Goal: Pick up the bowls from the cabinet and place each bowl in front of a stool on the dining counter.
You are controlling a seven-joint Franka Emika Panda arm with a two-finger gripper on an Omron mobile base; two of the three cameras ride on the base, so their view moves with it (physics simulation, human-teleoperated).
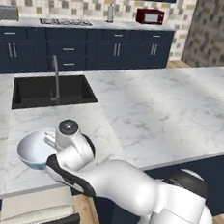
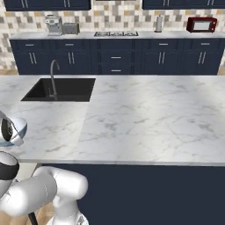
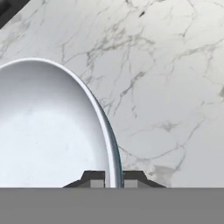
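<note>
Hand view: tool (image 3: pixel 114 178) fingertips straddle bowl (image 3: pixel 52 127) rim, one inside, one outside, clamped on it. Left base view: stool (image 1: pixel 36 208) below table (image 1: pixel 172 110) edge; bowl (image 1: pixel 32 150) upright at near edge, mouth up. Arm bent low, wrist over bowl. Beyond: sink (image 1: pixel 48 91), tap (image 1: pixel 55 79).

Bowl (image 1: pixel 32 151) on dining counter (image 1: pixel 158 104), before sink (image 1: pixel 50 91) (near edge).

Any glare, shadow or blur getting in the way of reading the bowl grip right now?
Hand view: even light, the white bowl rim sharp between the tool fingertips. Left base view: the arm covers part of the bowl, no glare. Right base view: soft grey shading across the dining counter, bowl cut by the edge.
</note>
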